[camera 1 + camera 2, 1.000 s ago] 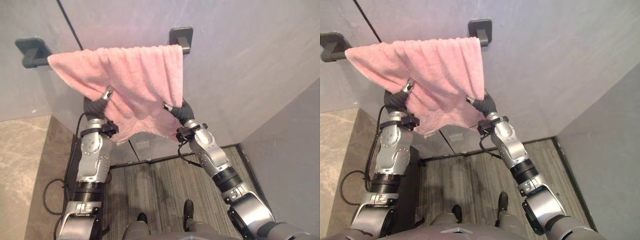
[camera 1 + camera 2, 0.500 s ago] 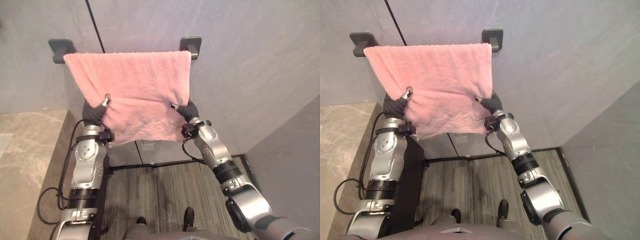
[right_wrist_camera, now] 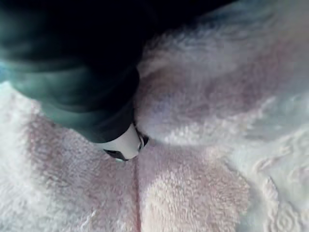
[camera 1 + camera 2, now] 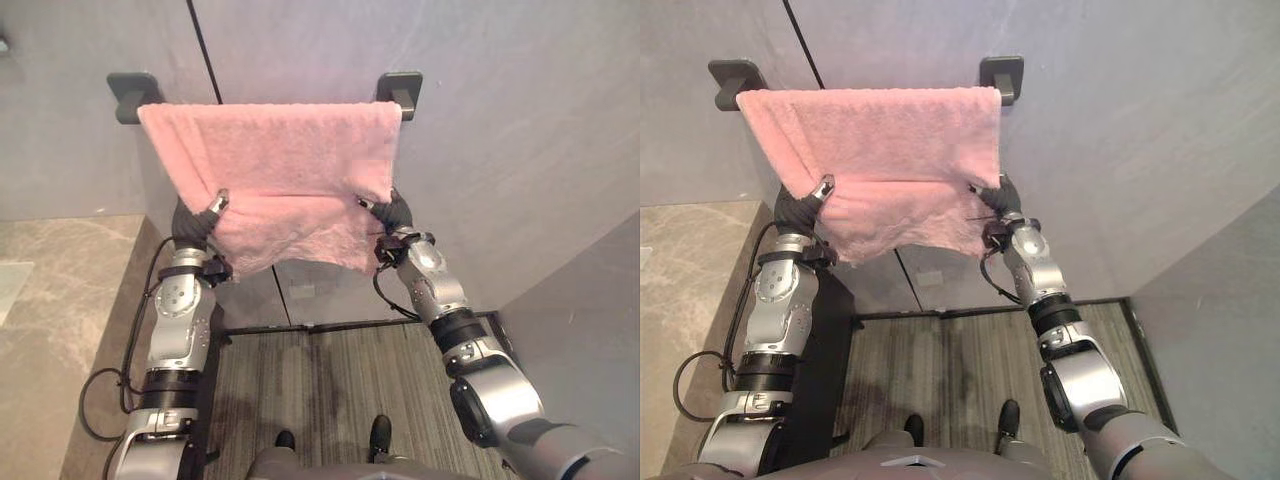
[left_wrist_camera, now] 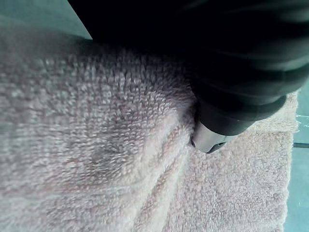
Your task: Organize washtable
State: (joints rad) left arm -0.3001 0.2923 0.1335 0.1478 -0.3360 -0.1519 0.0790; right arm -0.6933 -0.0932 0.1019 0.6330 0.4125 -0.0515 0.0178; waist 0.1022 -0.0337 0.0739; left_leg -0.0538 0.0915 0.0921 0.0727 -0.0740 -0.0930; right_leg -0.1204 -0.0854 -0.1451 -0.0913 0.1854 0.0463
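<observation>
Left eye view: pink towel (image 4: 270,150) is hanging over a wall bar in the upper middle of the frame, spanning between two dark brackets (image 4: 128,92). Its top edge is lying fairly level, while its lower flap is bunching and arching up at centre. Left hand (image 4: 197,222) is pressing into the flap at its lower left corner and right hand (image 4: 393,213) at its lower right corner, both holding the cloth out from the wall (image 4: 500,120). Both hands are sitting buried in the pile, so whether either is pinching the cloth or just propping it cannot be told. The wrist views are showing dark covers against terry and nothing clearer. Table (image 4: 50,300) is sitting at the lower left of the frame, apart from the towel.

Handling, as a judgement: towel is looking light, soft and floppy, not fragile, with a grippy pile that is likelier to be snagging than slipping. It is probably going to slide along the bar if pulled unevenly. Best hold is probably a pinch at the two bottom corners or along the hem, pulling down evenly on both sides to flatten the drape.
</observation>
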